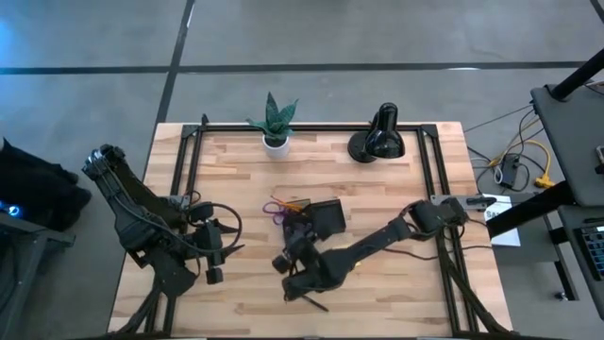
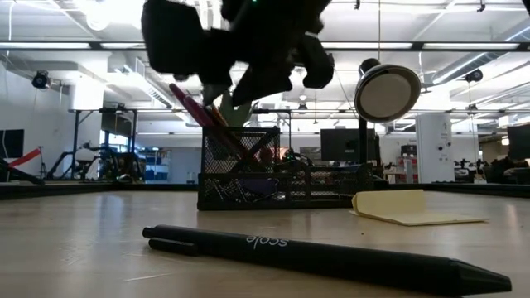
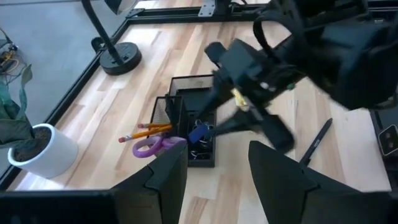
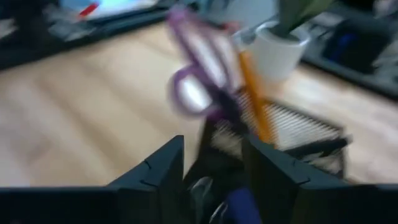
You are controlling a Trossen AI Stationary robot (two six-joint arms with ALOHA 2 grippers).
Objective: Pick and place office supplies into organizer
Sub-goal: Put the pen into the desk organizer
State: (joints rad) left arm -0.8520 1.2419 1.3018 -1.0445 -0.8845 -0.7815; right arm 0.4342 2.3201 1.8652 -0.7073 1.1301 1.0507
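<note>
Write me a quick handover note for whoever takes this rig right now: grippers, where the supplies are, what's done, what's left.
Right gripper: over the organizer, jaws parted, nothing seen held.
Left gripper: open, empty, waiting on the table's left side.
Done: purple scissors, orange pencil and a blue clip sit in the organizer.
Left: black pen and yellow sticky-note pad lie on the table.

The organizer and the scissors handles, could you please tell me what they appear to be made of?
The organizer looks like black wire mesh, probably metal with a matte coat: its walls show a fine see-through grid. The scissors have glossy purple handles with smooth rounded loops, most likely moulded plastic.
</note>
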